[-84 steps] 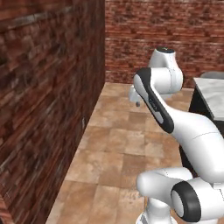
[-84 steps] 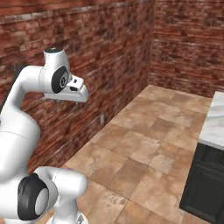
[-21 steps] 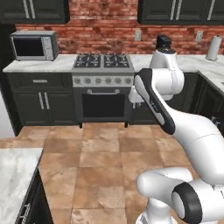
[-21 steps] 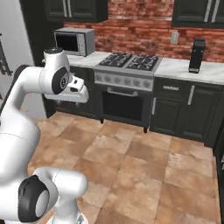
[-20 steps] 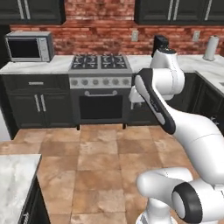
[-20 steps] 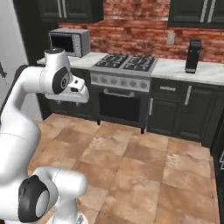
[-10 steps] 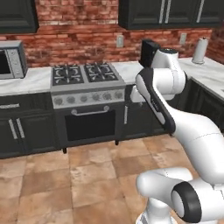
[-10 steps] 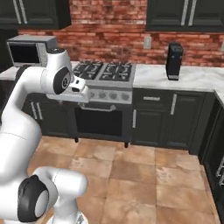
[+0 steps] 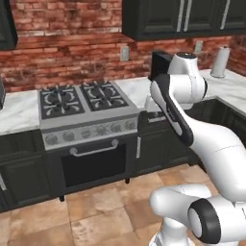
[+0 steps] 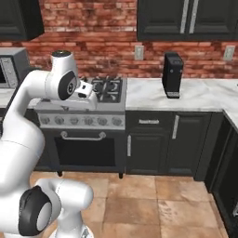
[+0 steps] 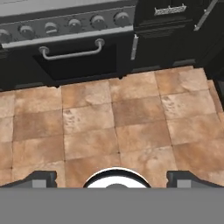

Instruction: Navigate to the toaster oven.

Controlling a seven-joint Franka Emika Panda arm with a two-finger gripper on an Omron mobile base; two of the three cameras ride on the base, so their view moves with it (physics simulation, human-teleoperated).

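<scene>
While you face the stove (image 10: 81, 122) and marble worktop (image 10: 200, 100), toaster oven is in view on the worktop left of the stove, but navigation is unfinished. End effector (image 11: 111, 177) fingertips sit wide apart, empty, over tile floor (image 11: 109, 127).

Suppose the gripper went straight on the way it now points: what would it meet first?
Probably the tiled floor in front of the stove oven. The gripper points down at bare tiles, and nothing seems to stand between.
</scene>
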